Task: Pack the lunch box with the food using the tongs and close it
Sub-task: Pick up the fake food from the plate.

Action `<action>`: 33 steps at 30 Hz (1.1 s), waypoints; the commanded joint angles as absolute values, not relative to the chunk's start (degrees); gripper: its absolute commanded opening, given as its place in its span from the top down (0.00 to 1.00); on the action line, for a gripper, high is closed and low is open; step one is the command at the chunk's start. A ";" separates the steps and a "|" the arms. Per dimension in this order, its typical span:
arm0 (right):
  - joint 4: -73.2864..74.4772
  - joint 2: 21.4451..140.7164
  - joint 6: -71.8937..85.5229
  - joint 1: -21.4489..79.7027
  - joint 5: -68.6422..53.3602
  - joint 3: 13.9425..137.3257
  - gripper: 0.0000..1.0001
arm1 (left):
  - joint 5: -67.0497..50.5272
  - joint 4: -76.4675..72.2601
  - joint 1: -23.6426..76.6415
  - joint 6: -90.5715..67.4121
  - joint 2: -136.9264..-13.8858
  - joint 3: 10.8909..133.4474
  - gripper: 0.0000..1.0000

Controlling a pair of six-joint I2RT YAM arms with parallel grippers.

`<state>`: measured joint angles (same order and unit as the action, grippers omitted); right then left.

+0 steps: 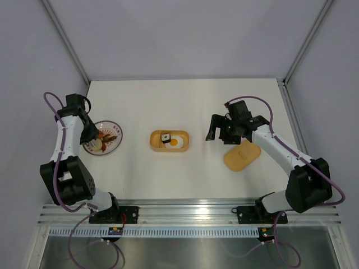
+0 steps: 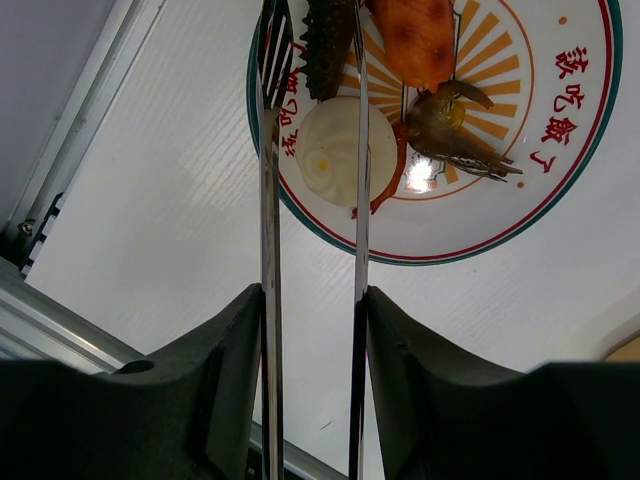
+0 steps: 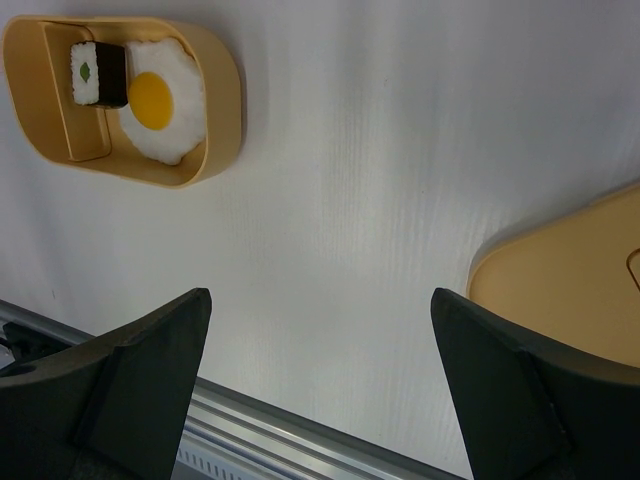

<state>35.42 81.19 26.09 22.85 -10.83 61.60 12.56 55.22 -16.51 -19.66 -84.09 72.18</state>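
My left gripper (image 2: pixel 313 300) is shut on the silver tongs (image 2: pixel 270 200), one arm against each finger. The tongs' tips reach over the patterned plate (image 2: pixel 560 190) and stand either side of a dark ridged piece (image 2: pixel 325 45), above a white dumpling (image 2: pixel 335 160). An orange piece (image 2: pixel 415 35) and a brown shrimp-like piece (image 2: pixel 455 125) also lie on the plate. The lunch box (image 3: pixel 225 110) holds a sushi roll (image 3: pixel 98 75) and a fried egg (image 3: pixel 160 100). Its lid (image 3: pixel 570 280) lies flat to the right. My right gripper (image 3: pixel 320 300) hangs open and empty between box and lid.
In the top view the plate (image 1: pixel 115 140) is at the left, the lunch box (image 1: pixel 154 147) in the middle and the lid (image 1: pixel 242 155) at the right. A metal rail (image 3: pixel 300 440) runs along the table's near edge.
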 commanded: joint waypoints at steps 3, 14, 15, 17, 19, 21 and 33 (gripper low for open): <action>35.42 81.21 25.23 22.59 -12.04 64.60 0.01 | 8.62 51.94 -16.88 -18.63 -84.81 71.10 0.54; 35.07 81.03 25.66 22.59 -11.95 63.98 0.01 | 8.00 50.45 -16.79 -19.16 -87.45 71.46 0.55; 35.24 81.04 25.66 22.67 -11.95 63.98 0.00 | 8.17 50.45 -16.87 -19.25 -87.63 71.54 0.56; 35.16 81.12 25.58 22.59 -11.95 63.99 0.00 | 8.61 50.54 -16.79 -19.34 -87.37 71.63 0.58; 35.24 81.12 25.49 22.59 -11.87 64.16 0.01 | 9.14 50.80 -16.87 -19.25 -86.84 71.81 0.63; 35.16 81.12 25.58 22.67 -11.95 64.07 0.01 | 10.02 51.06 -16.87 -19.25 -85.70 72.07 0.66; 35.16 81.47 25.84 22.59 -11.95 64.42 0.01 | 16.34 55.54 -16.35 -20.30 -78.14 73.91 0.88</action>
